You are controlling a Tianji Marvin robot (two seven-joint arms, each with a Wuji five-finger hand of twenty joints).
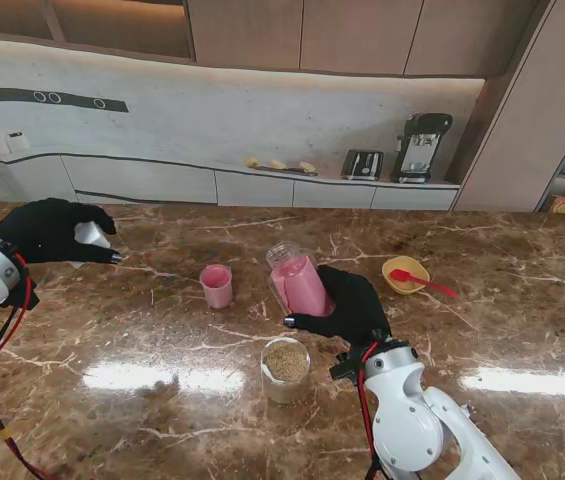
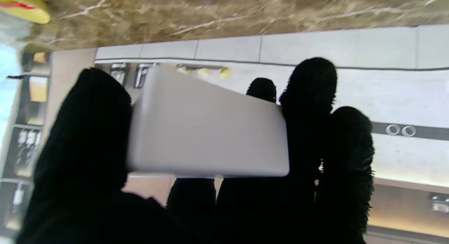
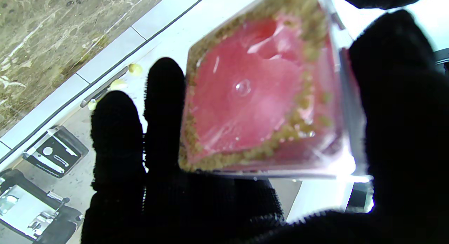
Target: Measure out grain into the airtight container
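Right hand: the black-gloved right hand [image 1: 350,305] is wrapped around a clear square plastic container with a pink inner cup [image 1: 297,282], holding it tilted, its mouth leaning away from me and to the left; in the wrist view the fingers [image 3: 164,107] and thumb clamp its sides.
Held container: the wrist view [image 3: 261,93] looks at its base, where tan grain lies packed around the pink cup's edges (how much grain is inside I cannot tell).
Grain jar: a short clear round jar filled with tan grain [image 1: 286,369] stands upright on the bench, nearer to me than the held container and just left of the right wrist.
Pink cup: a small pink plastic cup [image 1: 216,285] stands upright, to the left of the held container, apart from it.
Yellow bowl: a small yellow bowl [image 1: 402,275] sits to the right of the hand, with a red spoon [image 1: 423,282] lying in it, handle pointing right.
Left hand: the black-gloved left hand [image 1: 50,229] is closed on a flat white rectangular lid [image 2: 207,128], far left of the bench, well apart from everything else.
Bench: brown marble bench [image 1: 522,330], glossy with light reflections.
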